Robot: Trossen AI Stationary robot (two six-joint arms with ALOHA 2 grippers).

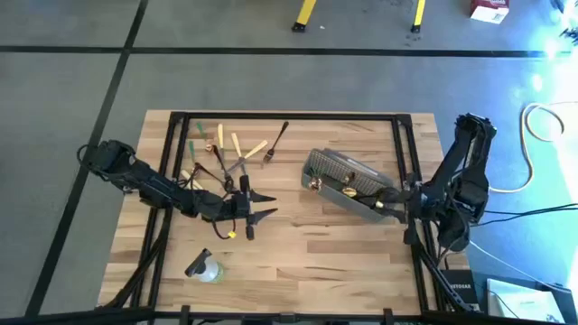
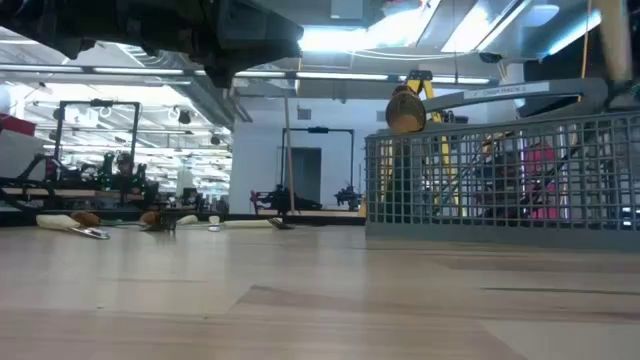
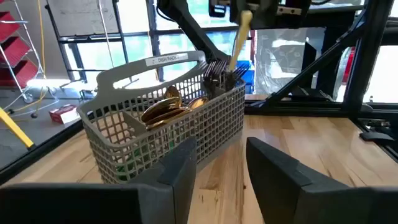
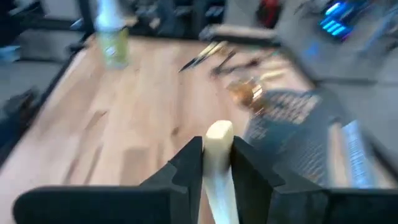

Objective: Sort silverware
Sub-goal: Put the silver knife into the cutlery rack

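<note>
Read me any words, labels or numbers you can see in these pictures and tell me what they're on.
"DISH RACK": partly legible white label on the handle of the grey basket in the left wrist view; a small mark before it is unreadable.
The same label on the basket handle in the low view: too blurred to read.
Red and white box on the floor: print too small to read.
Grey unit by the table corner: white marking too small to read.

A small white label on the basket handle (image 3: 163, 60), lettering too small to read.
</note>
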